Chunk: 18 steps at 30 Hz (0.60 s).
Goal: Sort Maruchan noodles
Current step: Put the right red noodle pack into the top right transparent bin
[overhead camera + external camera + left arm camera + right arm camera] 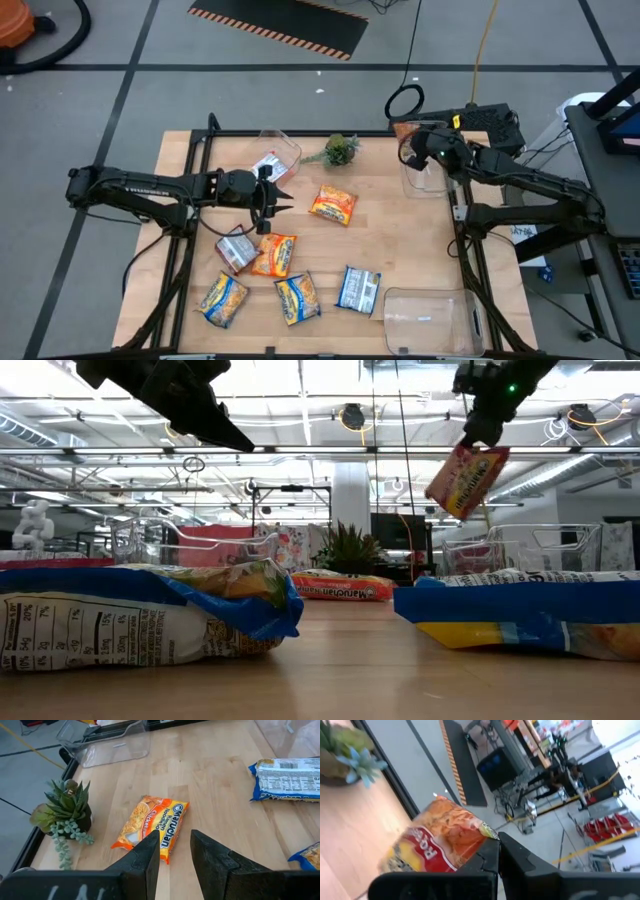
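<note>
The right gripper (478,432) pinched a red noodle packet (466,481) by its edge above the back bin (425,172). The left gripper (174,851), empty and parted, hovered near an orange packet (150,824). Packets looked light, crinkly, slippery.

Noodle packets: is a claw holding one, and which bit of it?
Yes. The right claw pinches a red noodle packet by its top edge, dangling in the air. The left claw holds nothing.
</note>
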{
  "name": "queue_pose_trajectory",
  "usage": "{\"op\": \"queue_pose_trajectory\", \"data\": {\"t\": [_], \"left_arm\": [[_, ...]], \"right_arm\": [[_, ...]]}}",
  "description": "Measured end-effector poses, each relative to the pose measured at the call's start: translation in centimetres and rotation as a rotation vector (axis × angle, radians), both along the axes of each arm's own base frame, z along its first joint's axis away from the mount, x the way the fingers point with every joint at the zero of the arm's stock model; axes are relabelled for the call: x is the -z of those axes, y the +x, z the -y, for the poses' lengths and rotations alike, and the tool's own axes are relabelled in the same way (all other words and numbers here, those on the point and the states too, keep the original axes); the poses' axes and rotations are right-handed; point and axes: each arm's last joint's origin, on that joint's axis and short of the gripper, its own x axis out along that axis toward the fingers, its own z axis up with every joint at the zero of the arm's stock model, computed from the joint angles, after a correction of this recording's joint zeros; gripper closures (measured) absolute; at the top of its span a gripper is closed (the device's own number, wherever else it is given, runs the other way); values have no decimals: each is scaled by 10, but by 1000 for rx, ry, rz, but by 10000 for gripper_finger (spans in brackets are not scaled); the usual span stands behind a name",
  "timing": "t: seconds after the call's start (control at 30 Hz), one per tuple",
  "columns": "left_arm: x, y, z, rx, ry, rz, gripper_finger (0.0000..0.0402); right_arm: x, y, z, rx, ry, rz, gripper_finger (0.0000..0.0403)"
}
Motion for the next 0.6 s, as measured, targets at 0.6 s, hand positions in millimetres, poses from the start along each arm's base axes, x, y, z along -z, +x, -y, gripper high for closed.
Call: {"op": "queue_pose_trajectory", "data": {"t": [0.6], "left_arm": [[0, 0, 0, 50, 88, -7, 286]], "right_arm": [[18, -22, 5, 188, 159, -50, 403]]}}
